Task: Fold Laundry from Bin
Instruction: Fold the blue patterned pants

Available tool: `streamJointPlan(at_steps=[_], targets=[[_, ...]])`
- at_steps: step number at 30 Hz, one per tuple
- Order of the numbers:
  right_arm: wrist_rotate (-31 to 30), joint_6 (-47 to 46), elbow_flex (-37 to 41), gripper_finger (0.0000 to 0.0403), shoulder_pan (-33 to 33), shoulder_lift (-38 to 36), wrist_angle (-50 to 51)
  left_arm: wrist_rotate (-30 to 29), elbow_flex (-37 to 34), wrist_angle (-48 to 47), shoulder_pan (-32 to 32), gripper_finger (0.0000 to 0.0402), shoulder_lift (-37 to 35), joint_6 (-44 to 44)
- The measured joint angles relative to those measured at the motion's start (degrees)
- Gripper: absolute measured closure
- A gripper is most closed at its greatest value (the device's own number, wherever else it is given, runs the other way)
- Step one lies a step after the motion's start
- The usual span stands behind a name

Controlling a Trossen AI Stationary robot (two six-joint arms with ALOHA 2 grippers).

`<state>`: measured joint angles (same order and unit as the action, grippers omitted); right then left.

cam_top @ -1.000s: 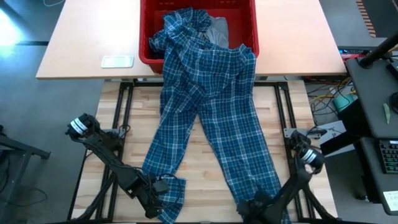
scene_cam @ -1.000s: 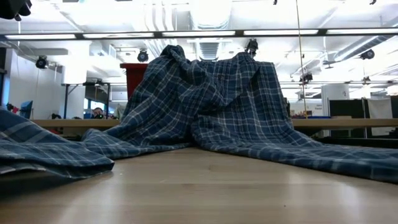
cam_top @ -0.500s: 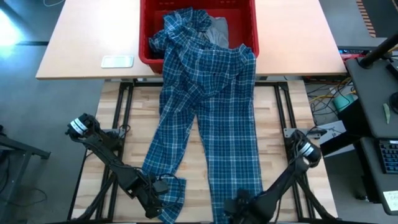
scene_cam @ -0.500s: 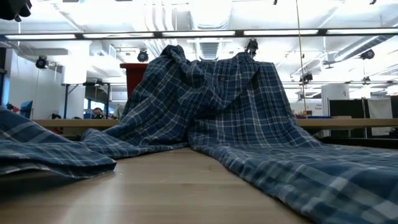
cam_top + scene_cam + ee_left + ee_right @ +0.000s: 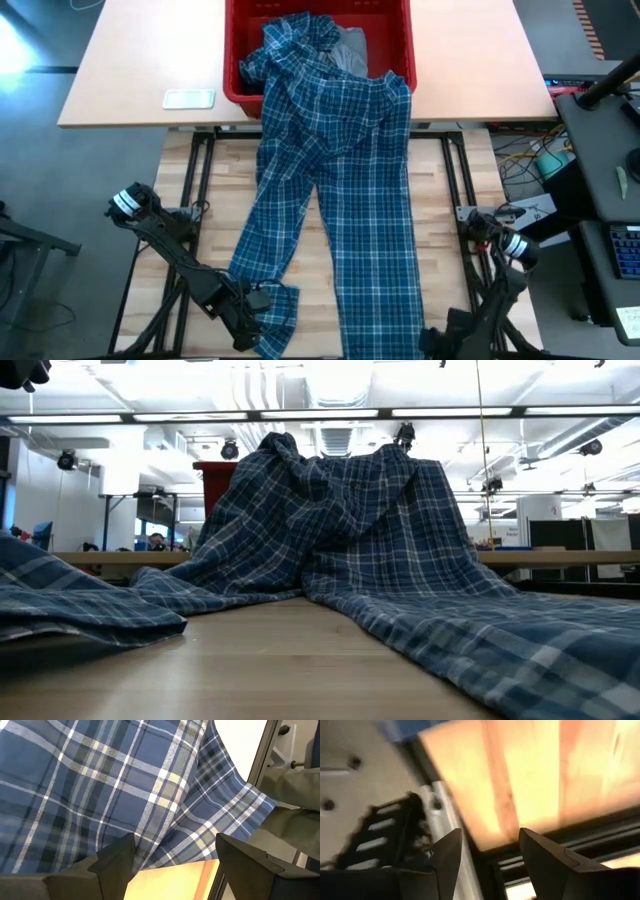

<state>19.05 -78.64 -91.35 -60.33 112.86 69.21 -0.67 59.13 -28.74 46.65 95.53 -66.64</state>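
Trailing from the bin (image 5: 238,60) across the worktop (image 5: 220,200), the plaid garment (image 5: 350,200) lies unfolded, left fingers (image 5: 117,862) spread over its hem, right fingers (image 5: 447,857) released and empty.

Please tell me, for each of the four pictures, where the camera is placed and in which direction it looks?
High view: overhead, straight down on the wooden table, plaid trousers, red bin; both arms show.
Low view: at tabletop height, level across; no arm shows.
Left wrist view: left gripper, open over the trousers.
Right wrist view: right gripper, open, empty, at the table's edge.
Shared: the trousers show in the first three.
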Motion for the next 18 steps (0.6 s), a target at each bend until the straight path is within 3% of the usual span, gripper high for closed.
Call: streamJointPlan(at_steps=[3, 6, 8, 12, 15, 18], targets=[[-11.71, -0.97, -0.03, 0.0211, 0.45, -1.67, -9.57, 0.00, 0.00, 0.03, 0.02, 0.0141, 0.00, 0.18], [-25.70, 5.05, -0.17, 0.0211, 2.04, -1.16, -17.71, 0.00, 0.00, -0.05, 0.00, 0.0141, 0.00, 0.16], [-29.37, 9.19, -0.17, 0.0211, 4.05, 0.51, -19.53, 0.01, 0.00, -0.03, 0.00, 0.0141, 0.00, 0.07], [-25.86, 15.37, -0.07, 0.0211, 8.61, 4.30, -19.85, 0.08, 0.00, 0.04, 0.00, 0.0141, 0.00, -0.43], [-13.40, 21.01, -0.09, 0.0211, 9.55, 6.15, -17.04, 0.17, 0.00, 0.01, 0.00, 0.0141, 0.00, -1.16], [-1.12, 25.68, -0.17, 0.0211, 6.70, 6.80, -4.51, 0.17, 0.00, 0.00, 0.00, 0.0141, 0.00, -1.63]])
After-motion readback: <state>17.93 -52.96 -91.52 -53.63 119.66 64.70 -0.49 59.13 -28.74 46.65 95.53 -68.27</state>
